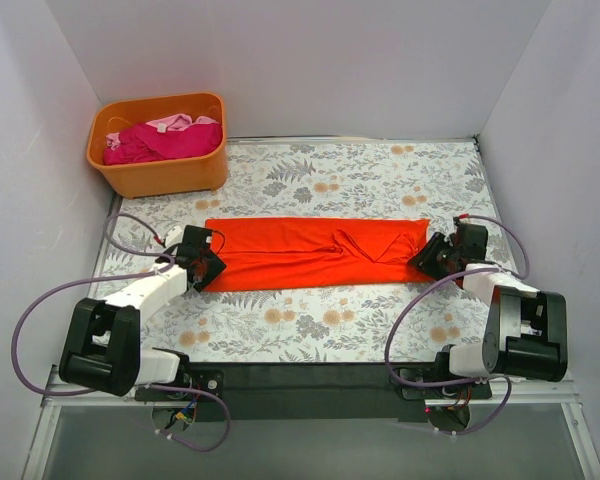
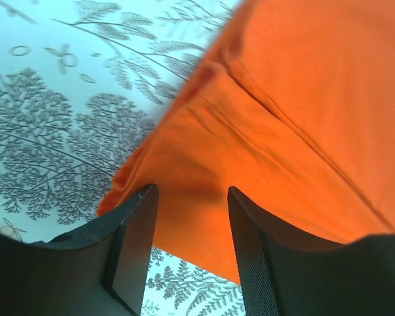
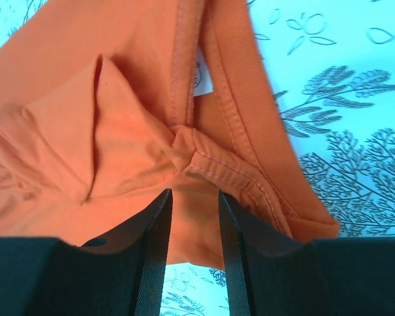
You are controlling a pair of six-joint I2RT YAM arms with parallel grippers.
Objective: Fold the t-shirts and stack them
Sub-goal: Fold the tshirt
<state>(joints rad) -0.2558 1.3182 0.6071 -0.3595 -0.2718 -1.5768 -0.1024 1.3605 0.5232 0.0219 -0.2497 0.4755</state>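
The orange t-shirt (image 1: pixel 315 253) runs lengthwise from claw to claw. My left gripper (image 2: pixel 191 192) and right gripper (image 3: pixel 194 195) each straddle their own end, jaws parted, pinching nothing.

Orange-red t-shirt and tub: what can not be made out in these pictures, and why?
- Top view: the wall of the orange tub hides how many pink garments lie inside.
- Top view: the wrists cover the tips of the left claw and right claw.
- Right wrist view: the claw hides part of the orange-red t-shirt.
- Left wrist view: frame edges cut off the orange-red t-shirt.
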